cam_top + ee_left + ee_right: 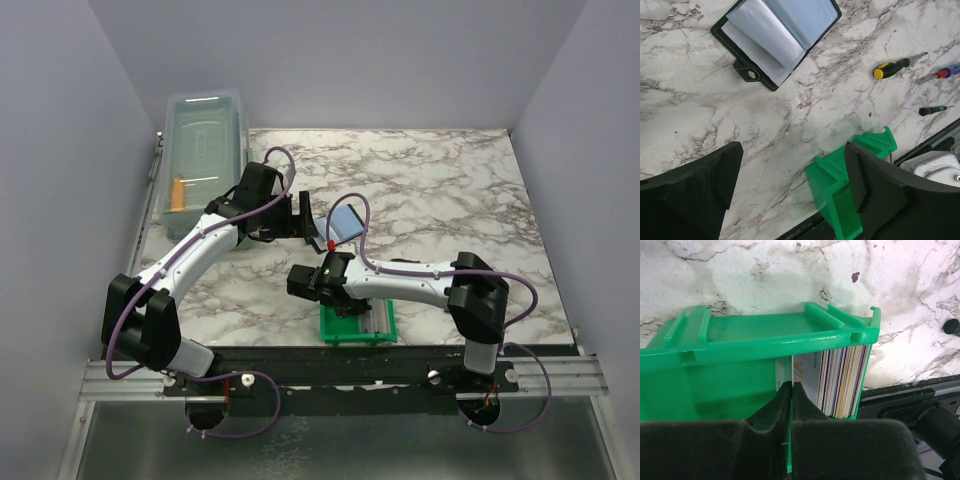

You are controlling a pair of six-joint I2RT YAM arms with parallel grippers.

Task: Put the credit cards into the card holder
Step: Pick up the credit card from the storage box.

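A stack of credit cards (842,380) stands on edge in the right end of a green bin (740,340). My right gripper (791,387) is inside the bin, shut on the edge of one thin white card (791,369) beside the stack. In the top view the right gripper (330,300) is over the bin (357,325) at the table's near edge. The card holder (775,35) lies open on the marble, blue-grey face up, and also shows in the top view (345,223). My left gripper (792,185) is open and empty above the table between card holder and bin, in the top view (300,215) just left of the card holder.
A clear lidded box (205,150) with an orange item stands at the back left. Three screwdrivers lie on the marble: yellow-handled (892,65), red-and-blue (940,74), green-tipped (932,110). The bin corner (840,185) is near the left gripper's right finger.
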